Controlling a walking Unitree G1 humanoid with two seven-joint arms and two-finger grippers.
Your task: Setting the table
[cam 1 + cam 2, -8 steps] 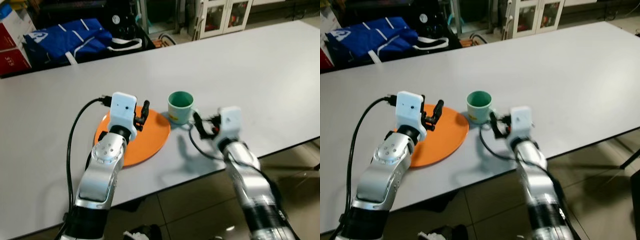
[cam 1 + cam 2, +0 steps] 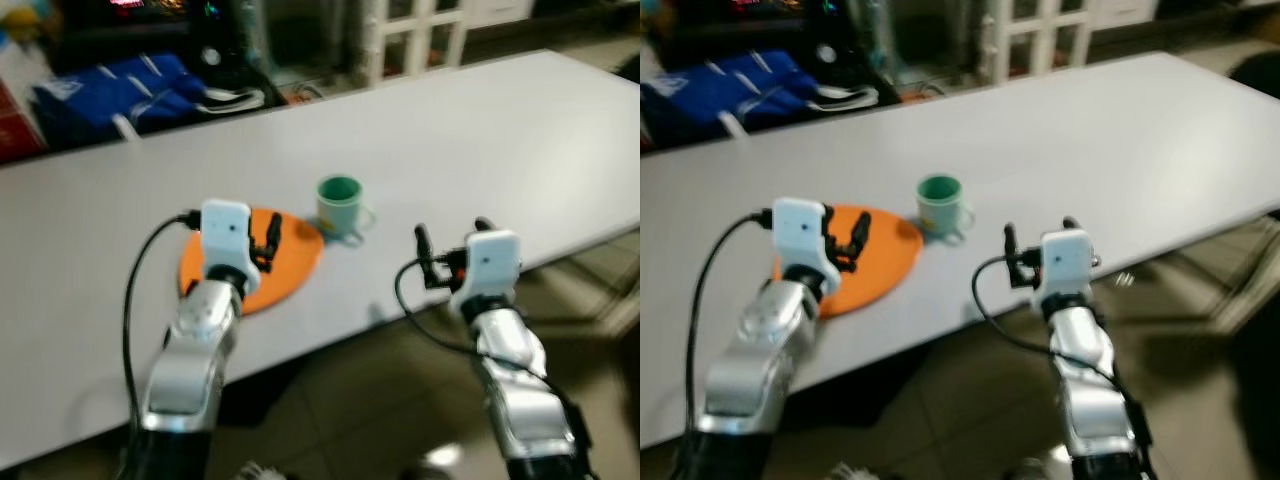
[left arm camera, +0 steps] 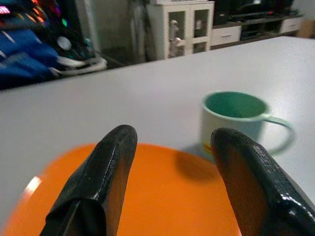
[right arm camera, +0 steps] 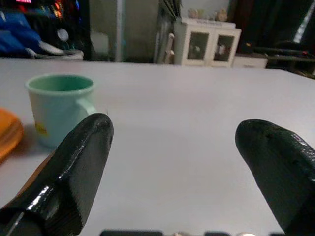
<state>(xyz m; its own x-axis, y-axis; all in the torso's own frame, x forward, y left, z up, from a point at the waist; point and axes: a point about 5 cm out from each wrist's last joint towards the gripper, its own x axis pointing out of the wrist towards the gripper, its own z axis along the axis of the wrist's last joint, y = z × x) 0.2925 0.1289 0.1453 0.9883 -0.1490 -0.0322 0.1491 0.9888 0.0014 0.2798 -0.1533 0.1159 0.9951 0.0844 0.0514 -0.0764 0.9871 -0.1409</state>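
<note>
A long pale grey table (image 2: 520, 130) ran across the middle of the head views, from the lower left up to the right edge. On it, left of centre, lay a flat orange plate (image 2: 295, 262), and just beside the plate's upper right rim stood a green mug (image 2: 340, 205), upright, its handle turned to the right and away from the plate; whether the mug touched the plate could not be made out. The left gripper (image 2: 266, 243) hung over the plate in the centre-left of the frame, its two black fingers (image 3: 106, 169) spread apart with nothing between them, the orange surface showing in the gap and the mug beyond them. The right gripper (image 2: 450, 250) sat lower right of the mug, near the table's front edge and well apart from the mug, its fingers (image 4: 81, 157) also wide apart and empty, with bare table top between them and the mug off to one side past the near finger. In the upper left of the frame, behind the table, lay a blue bag (image 2: 120, 85) with white stripes, and at the top centre stood a white cabinet (image 2: 410, 40) with glass doors. The whole scene was somewhat blurred.
</note>
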